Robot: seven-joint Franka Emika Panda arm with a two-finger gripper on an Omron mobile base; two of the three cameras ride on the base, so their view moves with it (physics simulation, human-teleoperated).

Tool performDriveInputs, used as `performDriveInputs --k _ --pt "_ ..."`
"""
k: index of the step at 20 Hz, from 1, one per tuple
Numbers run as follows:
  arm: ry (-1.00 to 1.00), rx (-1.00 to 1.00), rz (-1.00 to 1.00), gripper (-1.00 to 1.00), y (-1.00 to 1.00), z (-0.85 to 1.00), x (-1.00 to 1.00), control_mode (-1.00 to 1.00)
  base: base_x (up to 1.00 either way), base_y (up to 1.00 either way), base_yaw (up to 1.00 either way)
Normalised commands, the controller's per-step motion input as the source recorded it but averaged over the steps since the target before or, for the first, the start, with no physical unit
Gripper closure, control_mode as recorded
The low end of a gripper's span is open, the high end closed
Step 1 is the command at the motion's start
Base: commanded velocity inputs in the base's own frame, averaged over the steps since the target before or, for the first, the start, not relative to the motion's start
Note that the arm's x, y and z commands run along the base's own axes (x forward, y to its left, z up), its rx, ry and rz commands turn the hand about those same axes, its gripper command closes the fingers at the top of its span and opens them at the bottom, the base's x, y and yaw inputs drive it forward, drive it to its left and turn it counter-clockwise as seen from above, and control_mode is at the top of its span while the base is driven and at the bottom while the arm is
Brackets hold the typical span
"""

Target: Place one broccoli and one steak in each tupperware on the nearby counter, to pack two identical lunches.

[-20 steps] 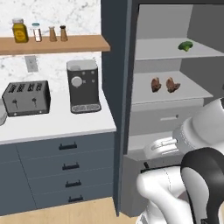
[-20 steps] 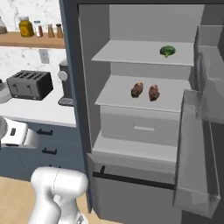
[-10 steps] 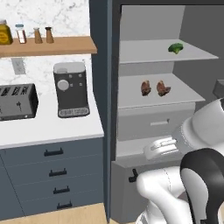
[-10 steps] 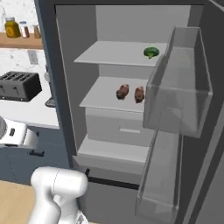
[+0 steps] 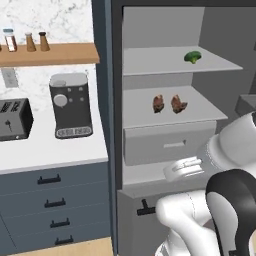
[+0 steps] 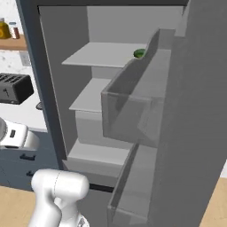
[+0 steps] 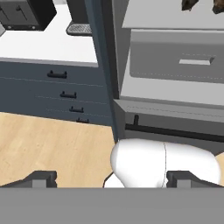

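while the claw point(image 7: 111, 177) gapes empty, broccoli point(image 5: 192, 57) sits above two steaks point(image 5: 168, 104).

We note a smooth, matt white worktop point(image 5: 47, 150) over matt blue-grey cabinet drawers point(image 5: 52, 210) with black bar handles. The wall shelf point(image 5: 47, 54) reads as warm, plain wood; the wall behind it point(image 5: 60, 20) looks like veined marble. The coffee machine point(image 5: 70, 105) and toaster point(image 5: 15, 119) show dark, faintly sheened casings, metal or plastic we cannot tell. Fridge shelves point(image 5: 170, 62) are flat, matt grey; the door bins point(image 6: 133, 111) look translucent, glassy plastic. The broccoli point(image 5: 192, 57) appears rough, the two steaks point(image 5: 168, 104) brown and mottled. The floor point(image 7: 48, 148) is pale wood-grain.
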Motion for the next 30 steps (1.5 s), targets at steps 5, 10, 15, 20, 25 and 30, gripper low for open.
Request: performDriveInputs --k 5,10,15,20,25,30 --pt "0.0 0.0 0.0 -1.0 0.0 0.0 0.0 1.0 0.29 -0.35 0.0" --pt "0.0 0.0 0.0 -1.0 0.0 0.0 0.0 1.0 0.28 -0.31 0.0" --pt "0.01 0.01 0.0 -1.0 -0.15 0.0 0.18 -1.0 0.05 -0.1 0.0" --pt "-0.17 0.0 -0.05 -1.0 -0.36 0.13 0.19 -1.0 0.0 0.0 0.0" --pt "-0.25 0.0 -0.09 -1.0 -0.43 0.47 0.5 -1.0 0.0 0.0 0.0" --pt "-0.19 0.05 -0.07 -1.0 -0.43 0.7 0.46 -1.0 0.0 0.0 0.0"
